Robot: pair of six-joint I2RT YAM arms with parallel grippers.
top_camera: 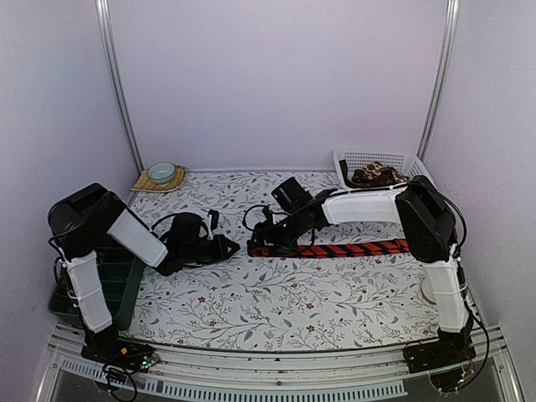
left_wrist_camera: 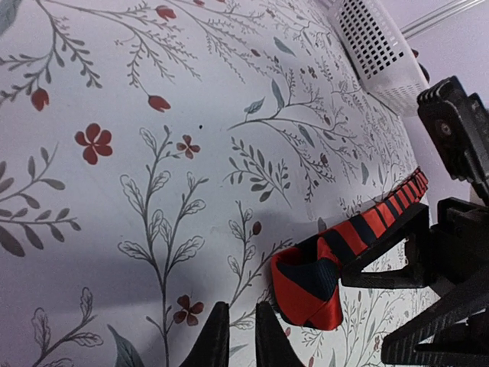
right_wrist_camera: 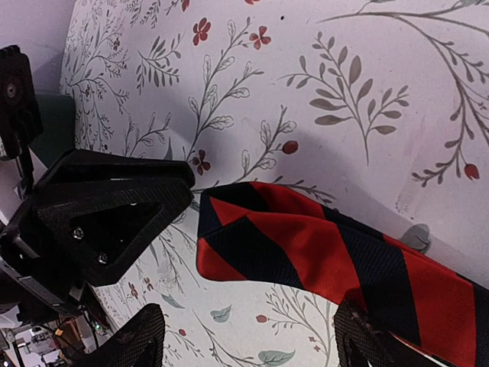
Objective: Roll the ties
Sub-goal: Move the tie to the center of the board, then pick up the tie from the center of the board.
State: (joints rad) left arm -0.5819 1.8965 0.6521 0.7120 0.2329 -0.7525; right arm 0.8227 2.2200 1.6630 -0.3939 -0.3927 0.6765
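A red tie with black diagonal stripes (top_camera: 335,249) lies flat across the table's middle, and its left end is folded over once (left_wrist_camera: 309,283). My left gripper (top_camera: 233,247) sits just left of that end. Its fingertips (left_wrist_camera: 241,329) are almost together with nothing between them, a little short of the fold. My right gripper (top_camera: 266,241) hovers over the same end. It is open wide (right_wrist_camera: 248,344), with the tie's folded tip (right_wrist_camera: 306,245) between its fingers; the right-hand finger (right_wrist_camera: 367,340) touches the tie's edge. Brown-patterned ties (top_camera: 377,175) lie in the basket.
A white perforated basket (top_camera: 356,159) stands at the back right, also in the left wrist view (left_wrist_camera: 378,46). A pale bowl (top_camera: 162,172) on a woven mat sits at the back left. A dark green bin (top_camera: 117,280) stands by the left arm's base.
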